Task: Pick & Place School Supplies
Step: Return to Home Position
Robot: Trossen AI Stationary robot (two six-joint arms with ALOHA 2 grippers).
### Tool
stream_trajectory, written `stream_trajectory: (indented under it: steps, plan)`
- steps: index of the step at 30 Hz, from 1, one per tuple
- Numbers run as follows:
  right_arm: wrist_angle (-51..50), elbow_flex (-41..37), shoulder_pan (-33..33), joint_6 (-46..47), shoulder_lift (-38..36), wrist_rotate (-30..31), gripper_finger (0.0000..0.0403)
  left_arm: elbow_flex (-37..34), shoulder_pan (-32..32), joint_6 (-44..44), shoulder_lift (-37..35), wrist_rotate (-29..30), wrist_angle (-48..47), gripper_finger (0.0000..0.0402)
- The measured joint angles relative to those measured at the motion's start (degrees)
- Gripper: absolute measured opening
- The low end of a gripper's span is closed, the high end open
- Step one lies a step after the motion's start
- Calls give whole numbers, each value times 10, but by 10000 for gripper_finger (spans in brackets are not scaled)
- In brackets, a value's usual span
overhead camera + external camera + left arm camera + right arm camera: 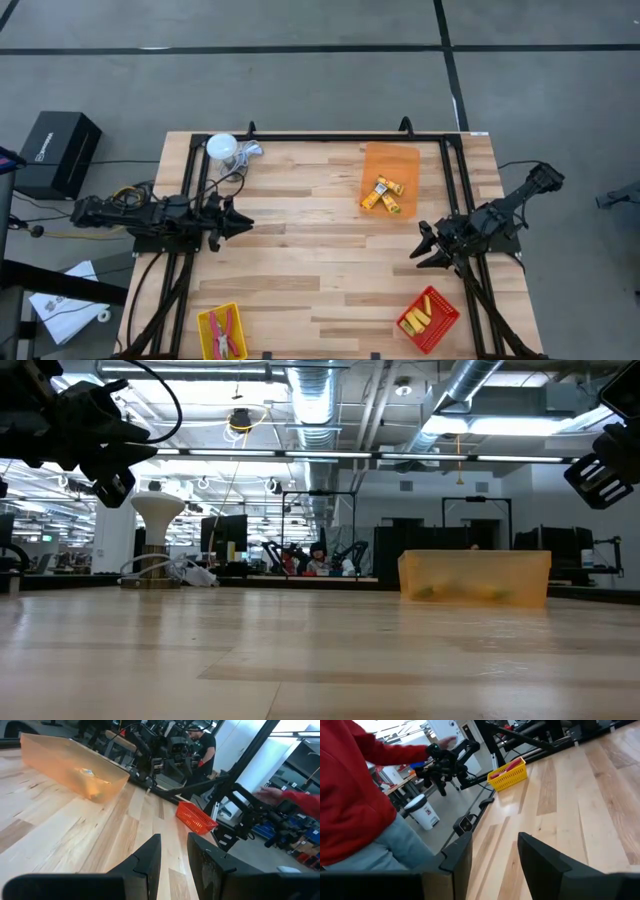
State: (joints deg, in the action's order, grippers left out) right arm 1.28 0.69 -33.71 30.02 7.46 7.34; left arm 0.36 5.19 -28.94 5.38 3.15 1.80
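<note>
Item: yellow erasers (384, 193), a small cluster in the orange tray (405, 152), upper centre-right of the high view, long axes mostly diagonal. More yellow pieces (420, 312) lie in the red bin (447, 322), lower right. Right gripper (424, 247): fingers parted, empty, between tray and bin, with the cluster up and left of its tips. Left gripper (238, 222): fingers slightly parted, empty, mid-left, well apart from the tray. Judgement: the right arm is nearer for any further pick.

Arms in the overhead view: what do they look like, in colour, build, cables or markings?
The left arm and the right arm are both black, built of chunky jointed segments. Each ends in jaws made of two flat, dark, tapering plates. A bundle of thin cables, some yellow, shows at the left arm's base. No markings can be made out.
</note>
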Motion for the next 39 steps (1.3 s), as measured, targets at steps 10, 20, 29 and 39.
stream_trajectory:
  steps: [10, 20, 29, 39]
  plan:
    - [5, -3, 15, 0, -52, -27, 152, 0, -6, 0, -53, -1, 6, 91]
    - [1, -3, 294, 0, -71, -48, 151, 0, -46, 0, -54, 3, 36, 91]
    - [7, -3, 450, 0, -72, -44, 145, 0, -41, 0, -54, 1, 38, 91]
    - [5, -4, 454, 0, -72, -44, 148, 0, -43, 0, -54, 2, 39, 91]
